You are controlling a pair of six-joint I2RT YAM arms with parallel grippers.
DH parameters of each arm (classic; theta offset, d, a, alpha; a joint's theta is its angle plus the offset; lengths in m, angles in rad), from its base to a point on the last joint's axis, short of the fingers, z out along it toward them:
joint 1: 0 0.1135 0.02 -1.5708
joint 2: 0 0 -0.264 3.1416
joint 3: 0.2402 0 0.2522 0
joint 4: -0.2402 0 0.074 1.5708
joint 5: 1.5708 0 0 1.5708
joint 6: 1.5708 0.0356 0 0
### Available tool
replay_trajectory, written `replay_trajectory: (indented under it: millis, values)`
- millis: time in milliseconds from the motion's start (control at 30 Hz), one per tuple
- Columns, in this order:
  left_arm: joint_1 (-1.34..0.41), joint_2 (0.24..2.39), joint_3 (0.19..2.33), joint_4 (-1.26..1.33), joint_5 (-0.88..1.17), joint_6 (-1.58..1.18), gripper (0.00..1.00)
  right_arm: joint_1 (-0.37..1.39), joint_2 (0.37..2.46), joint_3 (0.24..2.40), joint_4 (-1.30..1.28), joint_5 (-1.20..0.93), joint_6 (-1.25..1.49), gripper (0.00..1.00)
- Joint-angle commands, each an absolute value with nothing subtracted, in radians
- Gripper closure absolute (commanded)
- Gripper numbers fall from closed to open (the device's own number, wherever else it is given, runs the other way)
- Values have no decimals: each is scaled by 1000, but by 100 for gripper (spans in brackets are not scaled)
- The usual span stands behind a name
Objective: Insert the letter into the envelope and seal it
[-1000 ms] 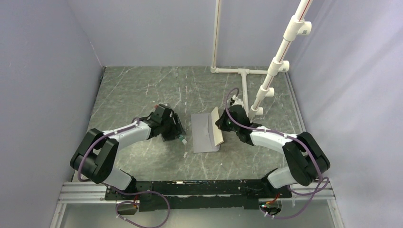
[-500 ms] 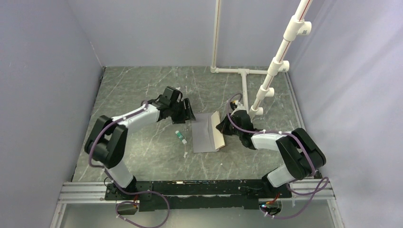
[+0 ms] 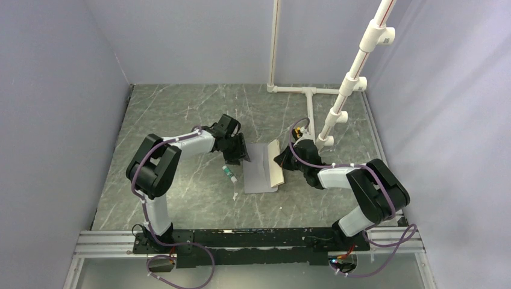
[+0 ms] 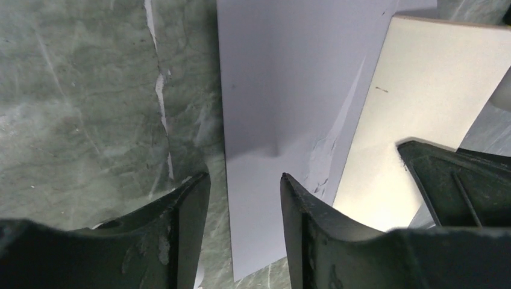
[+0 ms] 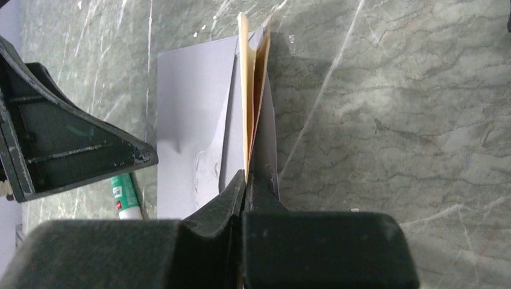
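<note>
Only one letter, one envelope

Grey envelope, tan letter

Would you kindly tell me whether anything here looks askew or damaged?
The letter stands on edge along the envelope's right side, pinched by the right gripper, rather than lying flat. The envelope has a small dent and crumpled creases near its middle. A small green tube lies loose beside it.
</note>
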State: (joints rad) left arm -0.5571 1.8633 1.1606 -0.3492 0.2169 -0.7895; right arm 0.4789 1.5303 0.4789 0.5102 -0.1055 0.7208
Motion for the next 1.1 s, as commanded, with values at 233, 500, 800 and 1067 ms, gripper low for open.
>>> replay_trajectory:
  millis: [233, 500, 800, 1067]
  values:
    - [-610, 1878, 1158, -419, 153, -817, 55, 476, 1580, 454, 579, -92, 753, 100]
    - [-613, 1878, 1151, -402, 161, -821, 56, 480, 1624, 434, 665, -128, 734, 100]
    - [-613, 1892, 1156, -399, 175, -814, 56, 494, 1629, 440, 695, -120, 698, 100]
    - [-614, 1884, 1124, -349, 216, -853, 56, 516, 1627, 466, 628, -95, 815, 100]
